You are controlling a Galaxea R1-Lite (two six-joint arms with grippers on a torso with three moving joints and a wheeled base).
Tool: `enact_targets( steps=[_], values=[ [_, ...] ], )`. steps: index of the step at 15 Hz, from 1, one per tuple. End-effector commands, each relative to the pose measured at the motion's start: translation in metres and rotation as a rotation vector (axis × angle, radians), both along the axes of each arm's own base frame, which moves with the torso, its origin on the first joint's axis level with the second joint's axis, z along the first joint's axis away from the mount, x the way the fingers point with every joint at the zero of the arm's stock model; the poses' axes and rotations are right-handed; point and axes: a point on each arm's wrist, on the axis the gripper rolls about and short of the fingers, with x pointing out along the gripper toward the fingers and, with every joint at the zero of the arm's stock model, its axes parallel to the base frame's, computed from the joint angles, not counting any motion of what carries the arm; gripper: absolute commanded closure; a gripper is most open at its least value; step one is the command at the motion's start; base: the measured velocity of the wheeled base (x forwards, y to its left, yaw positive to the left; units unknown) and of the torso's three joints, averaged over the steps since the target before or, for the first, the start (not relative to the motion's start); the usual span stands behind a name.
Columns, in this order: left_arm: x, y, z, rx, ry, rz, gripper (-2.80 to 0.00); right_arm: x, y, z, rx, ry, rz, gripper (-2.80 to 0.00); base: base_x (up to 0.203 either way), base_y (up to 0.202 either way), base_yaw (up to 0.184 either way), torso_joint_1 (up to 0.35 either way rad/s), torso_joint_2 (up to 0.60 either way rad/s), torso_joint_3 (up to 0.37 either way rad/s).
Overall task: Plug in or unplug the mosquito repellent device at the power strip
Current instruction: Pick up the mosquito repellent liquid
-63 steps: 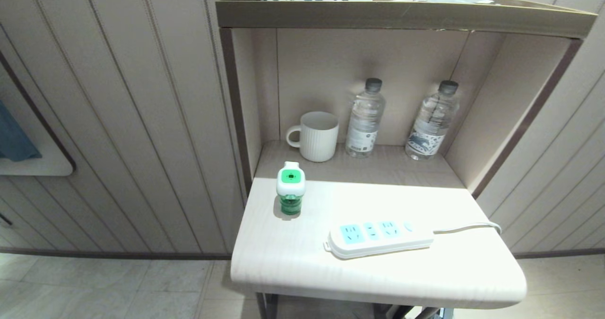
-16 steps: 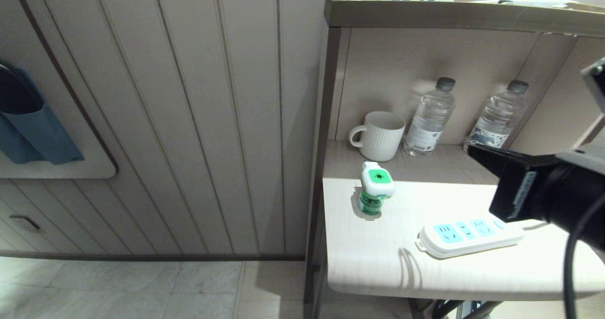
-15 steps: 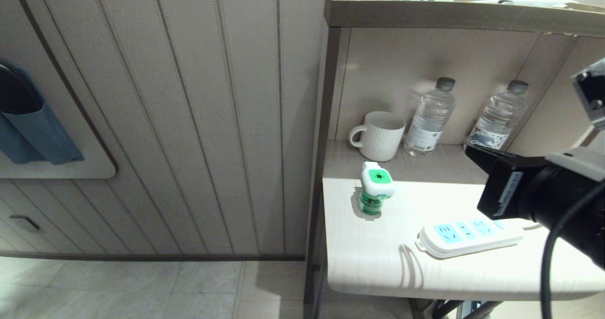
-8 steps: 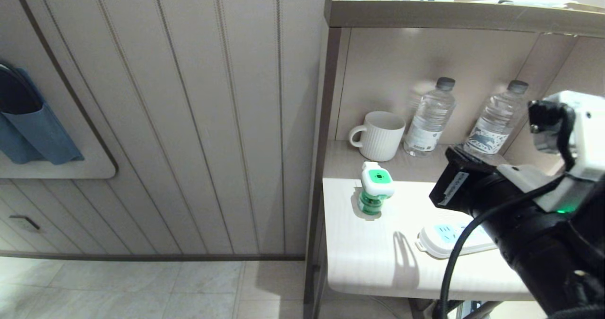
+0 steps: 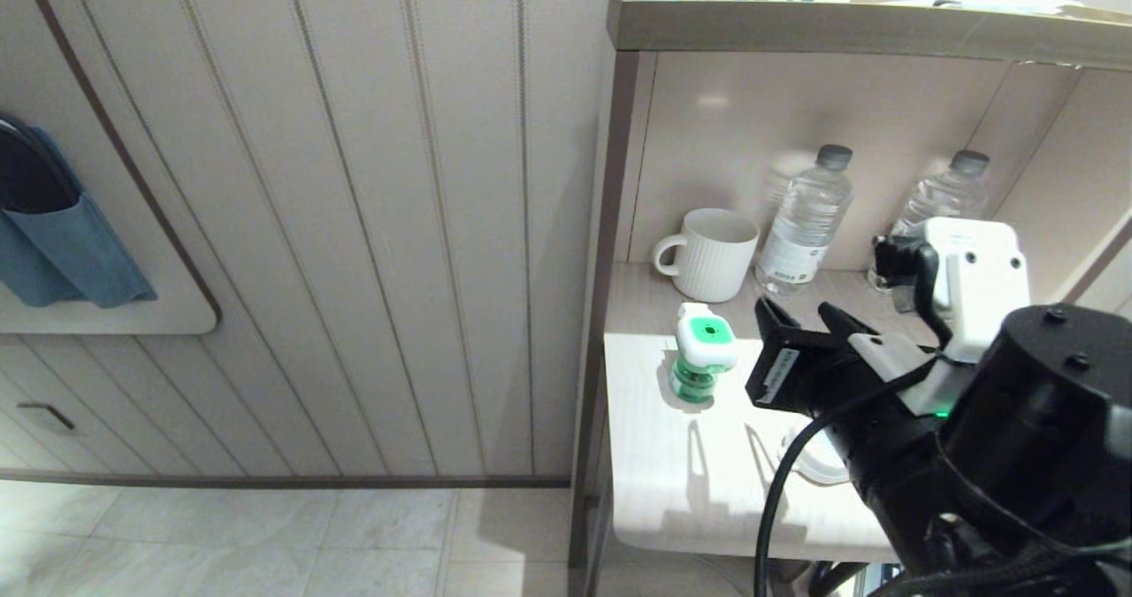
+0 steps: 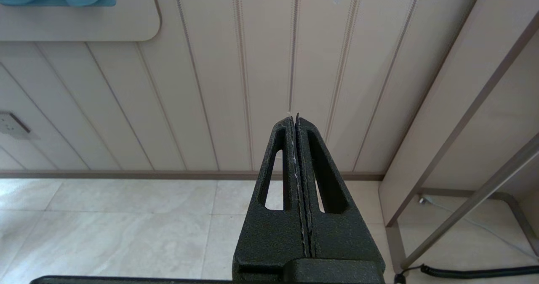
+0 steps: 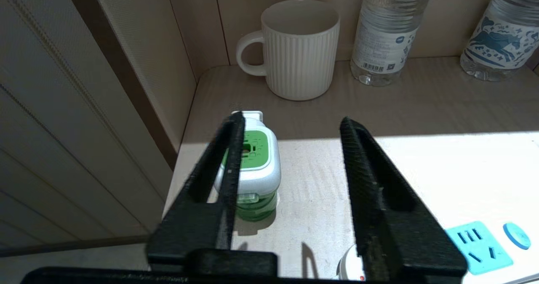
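The right tool is hovering released beside the mosquito repellent device, which is standing upright near the bench's left edge, unplugged. It should be centring both fingers around the white head before clenching.

R tool open above repellent device
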Motion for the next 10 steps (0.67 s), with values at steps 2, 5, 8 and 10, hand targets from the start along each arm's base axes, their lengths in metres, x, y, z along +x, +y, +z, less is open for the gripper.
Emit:
enact_targets(
  steps=[2,5,8,10],
  values=[
    [0.0,0.0,0.0,0.0,0.0,0.0,0.0,0.011,0.004,-0.007,-0.038,0.015,-0.029,-2.8,0.0,0.0,0.0,0.0,0.0,0.0],
    [0.0,0.0,0.0,0.0,0.001,0.0,0.0,0.023,0.011,-0.015,-0.053,-0.001,-0.049,-2.8,0.0,0.0,0.0,0.0,0.0,0.0],
    [0.0,0.0,0.0,0.0,0.0,0.0,0.0,0.035,0.019,-0.029,-0.089,-0.016,-0.067,-2.8,0.0,0.0,0.0,0.0,0.0,0.0],
    [0.0,0.0,0.0,0.0,0.0,0.0,0.0,0.036,0.02,-0.03,-0.096,-0.02,-0.069,-2.8,0.0,0.0,0.0,0.0,0.0,0.0]
  ],
)
